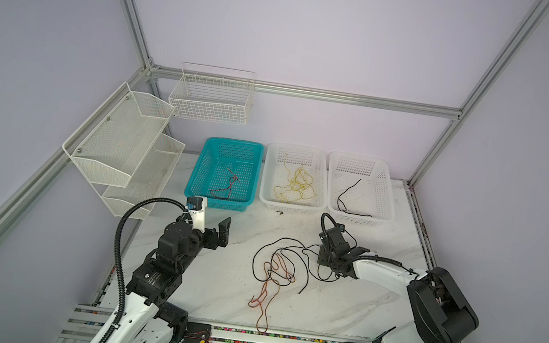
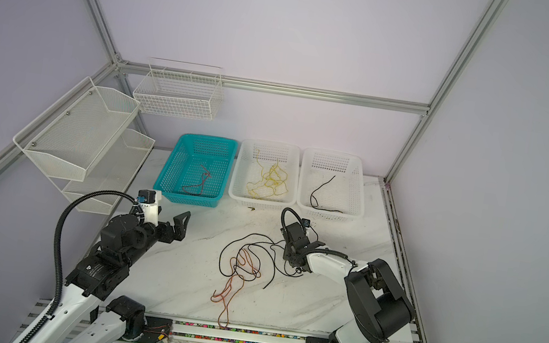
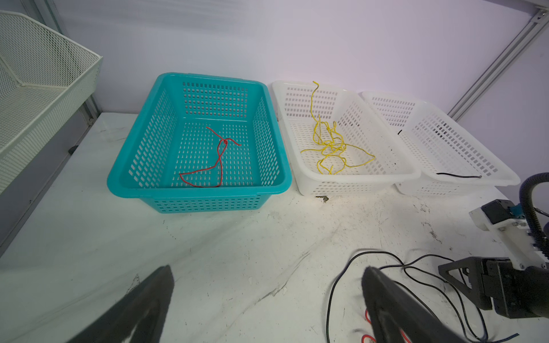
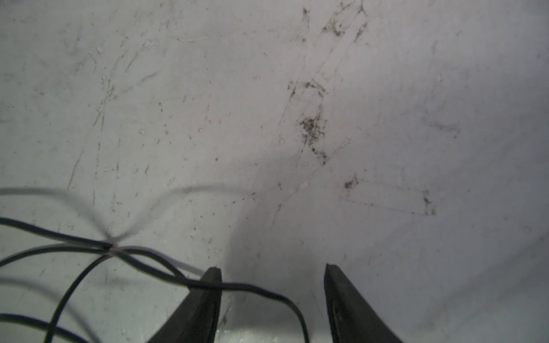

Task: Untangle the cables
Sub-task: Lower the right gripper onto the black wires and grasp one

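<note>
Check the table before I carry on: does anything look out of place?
The red-orange cable trails from the tangle and its end reaches past the front edge of the table onto the rail. A small dark scrap lies before the middle white basket. Nothing looks spilled.

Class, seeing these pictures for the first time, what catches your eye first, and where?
The loose tangle of black and red-orange cables in the middle of the marble table stands out first. Behind it, a teal basket holds a red cable; the middle white basket holds yellow cables, the right white basket a black cable. The right gripper hovers, jaws apart, over the tangle's right edge.
</note>
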Action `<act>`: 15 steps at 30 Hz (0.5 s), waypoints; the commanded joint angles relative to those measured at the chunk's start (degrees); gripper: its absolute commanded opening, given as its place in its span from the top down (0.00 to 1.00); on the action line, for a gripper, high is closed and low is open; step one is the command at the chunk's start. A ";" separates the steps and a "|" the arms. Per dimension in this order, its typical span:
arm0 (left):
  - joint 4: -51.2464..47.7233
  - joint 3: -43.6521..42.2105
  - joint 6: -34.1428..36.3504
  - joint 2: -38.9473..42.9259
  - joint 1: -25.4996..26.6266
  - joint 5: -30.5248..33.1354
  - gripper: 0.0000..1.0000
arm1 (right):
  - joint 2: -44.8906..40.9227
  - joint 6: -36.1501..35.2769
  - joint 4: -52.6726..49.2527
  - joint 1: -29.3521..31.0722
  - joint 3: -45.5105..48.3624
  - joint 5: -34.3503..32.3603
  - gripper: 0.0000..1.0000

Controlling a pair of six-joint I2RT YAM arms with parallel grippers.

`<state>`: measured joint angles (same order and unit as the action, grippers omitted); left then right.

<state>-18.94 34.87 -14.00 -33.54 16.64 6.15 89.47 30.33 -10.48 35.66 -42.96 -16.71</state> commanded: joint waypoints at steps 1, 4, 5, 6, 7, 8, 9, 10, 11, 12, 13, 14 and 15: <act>0.92 -0.63 0.55 -0.01 0.27 -0.44 0.00 | 0.55 -0.09 2.06 -0.24 -1.18 -1.68 0.43; 0.93 -0.60 0.64 -0.21 0.32 -0.53 0.00 | 2.22 -0.66 2.45 -0.41 -1.44 -1.22 0.45; 1.03 -0.59 0.64 -0.34 0.32 -0.59 0.00 | 2.70 -0.92 2.55 -0.42 -1.67 -1.13 0.47; 0.96 -0.60 0.64 -0.36 0.31 -0.64 0.00 | 2.88 -1.12 2.65 -0.41 -1.71 -1.07 0.48; 1.08 -0.60 0.64 -0.42 0.32 -0.62 0.00 | 2.90 -1.36 2.97 -0.41 -1.74 -0.75 0.50; 1.04 -0.60 0.70 -0.42 0.32 -0.66 0.00 | 2.95 -1.57 3.31 -0.50 -1.77 -0.33 0.52; 1.04 -0.60 0.73 -0.54 0.30 -0.64 0.00 | 2.96 -1.86 3.79 -0.50 -1.78 0.13 0.55; 1.06 -0.60 0.79 -0.52 0.33 -0.62 0.00 | 2.99 -2.18 4.20 -0.50 -1.78 0.93 0.60; 1.01 -0.60 0.82 -0.50 0.27 -0.62 0.00 | 3.14 -2.37 4.56 -0.50 -1.76 1.55 0.64; 1.01 -0.60 0.82 -0.56 0.31 -0.62 0.00 | 3.32 -2.53 4.69 -0.50 -1.88 1.96 0.69; 1.01 -0.59 0.82 -0.53 0.32 -0.62 0.00 | 3.52 -2.72 4.85 -0.50 -1.99 2.44 0.75; 1.01 -0.60 0.87 -0.56 0.32 -0.67 0.00 | 3.60 -2.98 5.05 -0.50 -2.13 3.10 0.80; 1.05 -0.60 0.90 -0.55 0.36 -0.68 0.00 | 3.65 -3.15 5.20 -0.46 -2.08 3.70 0.85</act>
<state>-18.94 34.87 -13.91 -34.26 16.64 6.13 92.44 27.97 -6.66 35.33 -43.77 -14.70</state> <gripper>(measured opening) 0.997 0.167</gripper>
